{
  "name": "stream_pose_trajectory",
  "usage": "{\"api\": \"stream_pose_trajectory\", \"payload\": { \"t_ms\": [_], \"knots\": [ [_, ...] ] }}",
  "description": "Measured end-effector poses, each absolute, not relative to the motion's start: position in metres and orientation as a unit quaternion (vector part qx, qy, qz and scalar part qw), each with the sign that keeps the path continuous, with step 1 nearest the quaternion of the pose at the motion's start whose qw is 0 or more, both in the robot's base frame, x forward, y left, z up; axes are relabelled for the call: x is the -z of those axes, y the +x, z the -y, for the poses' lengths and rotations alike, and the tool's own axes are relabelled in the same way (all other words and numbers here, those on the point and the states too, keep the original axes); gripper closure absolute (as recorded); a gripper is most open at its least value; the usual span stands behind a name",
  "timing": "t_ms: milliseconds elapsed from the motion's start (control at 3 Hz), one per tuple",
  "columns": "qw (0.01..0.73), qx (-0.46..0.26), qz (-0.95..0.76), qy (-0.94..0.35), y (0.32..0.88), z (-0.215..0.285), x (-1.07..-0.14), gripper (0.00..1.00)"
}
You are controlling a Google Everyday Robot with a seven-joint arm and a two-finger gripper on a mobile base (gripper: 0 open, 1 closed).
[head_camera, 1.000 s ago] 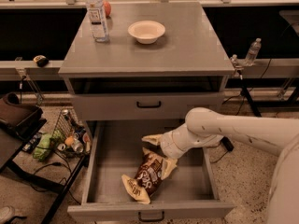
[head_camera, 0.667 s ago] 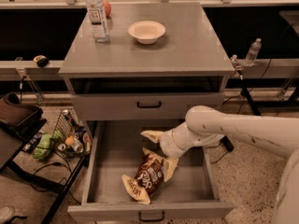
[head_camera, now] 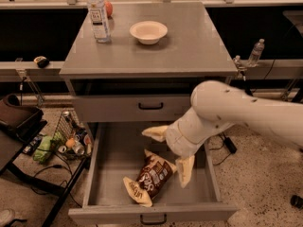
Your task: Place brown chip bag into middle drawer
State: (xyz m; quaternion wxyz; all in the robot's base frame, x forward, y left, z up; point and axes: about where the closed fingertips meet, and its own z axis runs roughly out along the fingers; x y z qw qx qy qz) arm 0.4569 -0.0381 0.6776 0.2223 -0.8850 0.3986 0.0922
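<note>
The brown chip bag (head_camera: 149,178) lies flat on the floor of the pulled-out middle drawer (head_camera: 106,174), near its front, tilted with one end toward the front left. My gripper (head_camera: 169,151) hangs over the drawer above and to the right of the bag. It is open and empty. One cream finger (head_camera: 154,133) points left. The other finger (head_camera: 185,170) points down beside the bag's upper right end. The white arm comes in from the right.
A shut grey drawer front (head_camera: 150,108) sits above the open drawer. On the cabinet top (head_camera: 189,41) stand a white bowl (head_camera: 148,31) and a water bottle (head_camera: 98,17). A wire basket of cans (head_camera: 71,136) stands left of the drawer. Cables lie on the floor.
My gripper has moved well up and to the right, off the bag's upper end. The bag lies still in the drawer.
</note>
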Motion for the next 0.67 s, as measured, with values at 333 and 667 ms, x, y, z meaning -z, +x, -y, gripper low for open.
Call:
{"api": "stream_pose_trajectory", "payload": {
  "t_ms": [333, 667],
  "knots": [
    [0.208, -0.022, -0.42, -0.883, 0.457, 0.061, -0.766, 0.0],
    [0.204, 0.053, -0.473, -0.856, 0.47, 0.093, -0.835, 0.0]
  ]
}}
